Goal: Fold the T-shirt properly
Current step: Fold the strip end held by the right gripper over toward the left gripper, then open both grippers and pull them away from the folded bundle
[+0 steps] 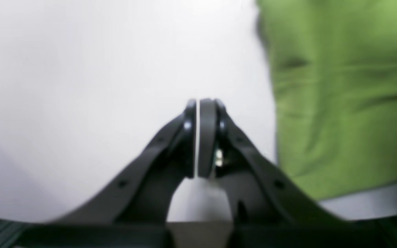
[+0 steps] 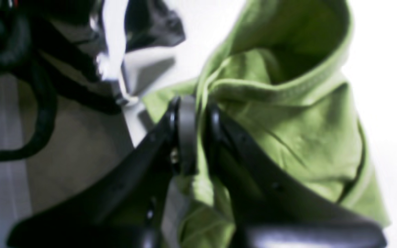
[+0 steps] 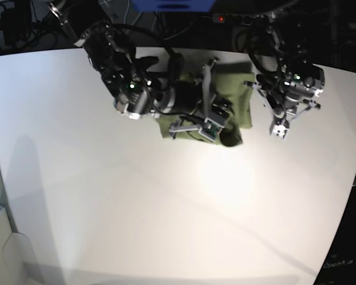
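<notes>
Right end effector is clenched on a bunched edge of the T-shirt; in its wrist view green cloth runs between the two pads, with a hemmed opening, collar or sleeve, I cannot tell which, puffed up above the grip. In the base view this end effector sits at upper centre of the frame, over the lower edge of the T-shirt, which lies as a compact green block near the top edge of the white surface.

Left end effector is closed on nothing, pads nearly touching, bare white surface beneath it; the T-shirt fills the right side of that view, close beside but apart. In the base view it hangs at upper right, just off the cloth's right edge.

Step in hand, as I judge it: a fold mid-way, right arm carrying a pinched edge across the garment. Next move calls for laying that edge down flat and aligned before letting go, since the bunched cloth could drop crooked. Left arm looks free to pin or smooth.
</notes>
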